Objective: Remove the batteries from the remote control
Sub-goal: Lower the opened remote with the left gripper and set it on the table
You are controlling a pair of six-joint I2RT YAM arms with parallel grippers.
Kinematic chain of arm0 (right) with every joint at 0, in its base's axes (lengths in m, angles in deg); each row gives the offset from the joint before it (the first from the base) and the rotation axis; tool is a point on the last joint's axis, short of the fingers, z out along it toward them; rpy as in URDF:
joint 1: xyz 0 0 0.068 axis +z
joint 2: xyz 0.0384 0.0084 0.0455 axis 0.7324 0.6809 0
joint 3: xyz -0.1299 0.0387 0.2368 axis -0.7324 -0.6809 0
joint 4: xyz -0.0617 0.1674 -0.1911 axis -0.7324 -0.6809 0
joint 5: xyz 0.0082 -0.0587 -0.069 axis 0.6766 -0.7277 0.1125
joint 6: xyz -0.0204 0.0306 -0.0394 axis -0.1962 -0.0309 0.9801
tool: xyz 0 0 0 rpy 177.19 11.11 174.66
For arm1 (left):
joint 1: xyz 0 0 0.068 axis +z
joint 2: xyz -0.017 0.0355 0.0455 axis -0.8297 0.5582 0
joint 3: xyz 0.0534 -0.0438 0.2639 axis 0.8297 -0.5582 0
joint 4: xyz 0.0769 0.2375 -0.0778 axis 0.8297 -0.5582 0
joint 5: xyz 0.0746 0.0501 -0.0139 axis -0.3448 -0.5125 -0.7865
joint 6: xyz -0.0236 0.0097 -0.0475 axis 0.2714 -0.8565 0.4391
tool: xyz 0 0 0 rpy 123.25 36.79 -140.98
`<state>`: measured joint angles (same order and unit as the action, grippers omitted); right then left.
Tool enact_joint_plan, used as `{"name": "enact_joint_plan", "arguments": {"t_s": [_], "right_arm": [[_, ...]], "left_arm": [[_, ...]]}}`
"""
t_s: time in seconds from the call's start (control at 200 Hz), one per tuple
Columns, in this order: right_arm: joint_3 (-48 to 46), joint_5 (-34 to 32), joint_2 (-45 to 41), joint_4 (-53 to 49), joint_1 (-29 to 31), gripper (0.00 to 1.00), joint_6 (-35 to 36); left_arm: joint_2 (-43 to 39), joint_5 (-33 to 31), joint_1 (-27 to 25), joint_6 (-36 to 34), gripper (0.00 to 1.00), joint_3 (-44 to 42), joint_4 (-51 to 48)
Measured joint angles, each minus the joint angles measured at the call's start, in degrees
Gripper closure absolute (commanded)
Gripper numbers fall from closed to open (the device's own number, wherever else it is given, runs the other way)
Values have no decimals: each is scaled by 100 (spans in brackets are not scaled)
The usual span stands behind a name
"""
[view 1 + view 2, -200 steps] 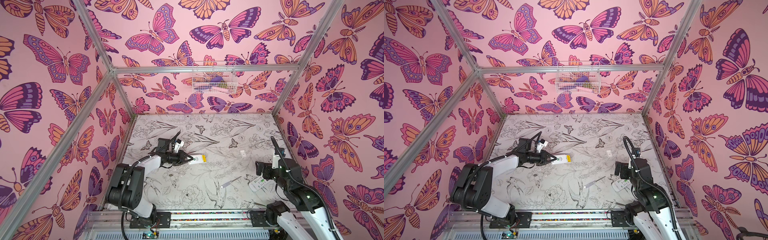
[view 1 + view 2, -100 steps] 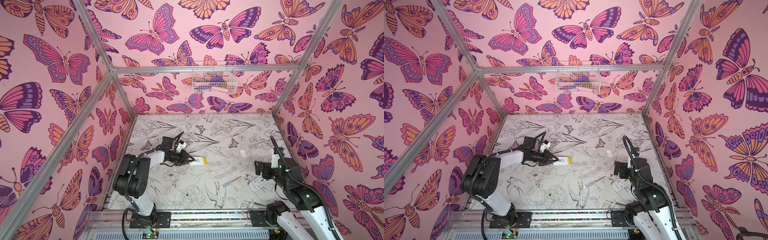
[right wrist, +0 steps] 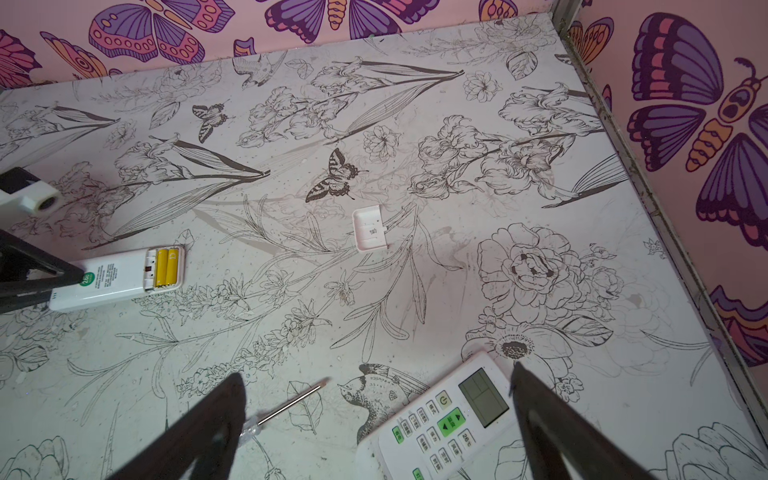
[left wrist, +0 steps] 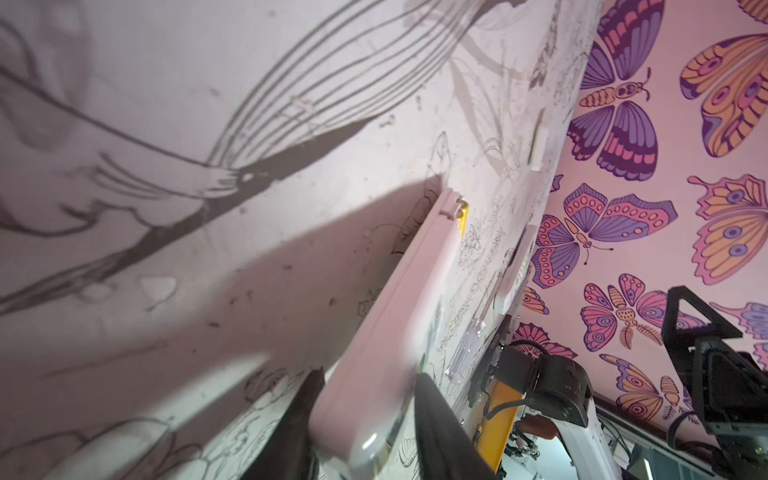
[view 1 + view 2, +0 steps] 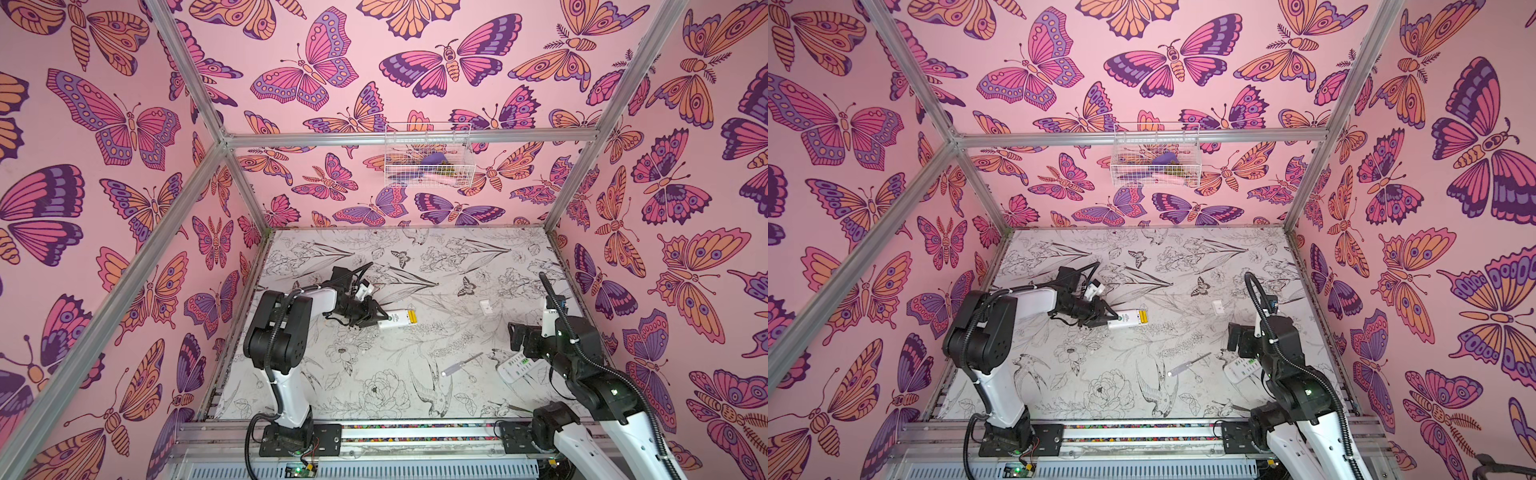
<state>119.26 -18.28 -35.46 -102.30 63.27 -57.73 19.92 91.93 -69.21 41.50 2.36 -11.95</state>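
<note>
A white remote control (image 3: 112, 278) lies back-up on the floral table, left of middle. Its battery bay is uncovered and holds two yellow batteries (image 3: 166, 266), which show in both top views (image 5: 411, 318) (image 5: 1143, 318). My left gripper (image 4: 361, 382) straddles the remote's near end, open. Its fingers stand close on either side, with a thin gap showing on one side. My right gripper (image 3: 376, 376) hangs wide open and empty at the right. It is above a second white remote (image 3: 449, 419), which lies buttons-up.
A clear-handled screwdriver (image 3: 286, 405) lies just left of the second remote. A small white cover (image 3: 370, 228) rests mid-table toward the back. A wire basket (image 5: 428, 158) hangs on the back wall. Pink butterfly walls enclose the table.
The left gripper's jaws have parted around the remote's end. The left arm's elbow has swung further in over the table. The right arm has stayed where it was.
</note>
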Motion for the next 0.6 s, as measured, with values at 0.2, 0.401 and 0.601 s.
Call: {"name": "enact_joint_plan", "arguments": {"t_s": [0.2, 0.401, 0.601], "right_arm": [[0, -22, -24, 0, 42, 1, 0], [0, -39, -22, -2, 48, 1, -2], [0, -42, -24, -2, 52, 1, -2]], "left_arm": [[79, -256, -13, -125, 49, 192, -269], [-4, -468, -140, -249, 32, 295, -376], [-330, -1016, -326, -341, 19, 160, -431]]}}
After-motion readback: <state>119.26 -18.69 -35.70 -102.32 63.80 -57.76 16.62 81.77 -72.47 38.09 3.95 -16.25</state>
